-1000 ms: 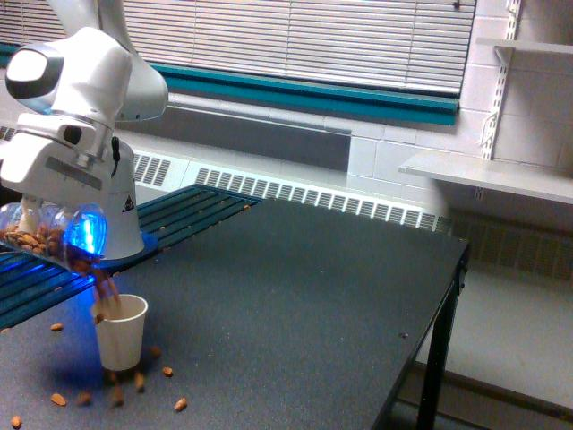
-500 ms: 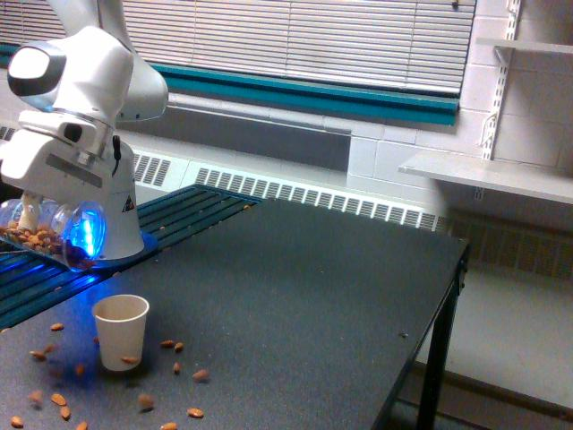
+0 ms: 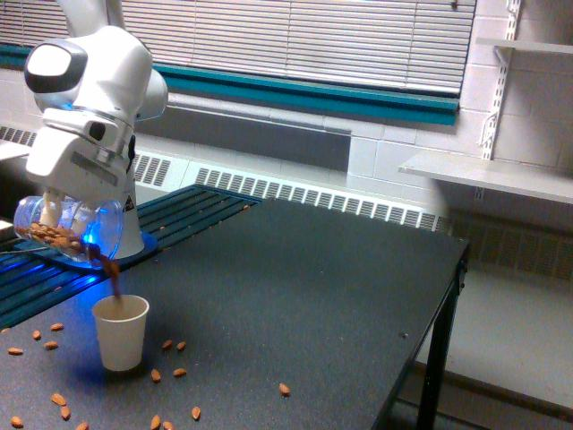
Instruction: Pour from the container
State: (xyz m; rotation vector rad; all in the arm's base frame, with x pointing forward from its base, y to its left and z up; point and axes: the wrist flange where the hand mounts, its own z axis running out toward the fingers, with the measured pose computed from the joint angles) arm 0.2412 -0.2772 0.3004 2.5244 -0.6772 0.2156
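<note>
My gripper is shut on the container, a clear plastic cup lying nearly on its side with brown nuts showing through its wall. Its mouth points to the exterior view's right and glows blue. A thin stream of nuts falls from the mouth into the small cream-white paper cup, which stands upright on the dark table just below. The fingers are mostly hidden behind the container.
Several loose nuts lie scattered on the table around the paper cup, one further right. The arm's white base stands behind on a blue slatted platform. The table's edge runs down the right side.
The gripper and container have shifted right and slightly up. A new stream of nuts is falling into the paper cup. Loose nuts on the table have spread out.
</note>
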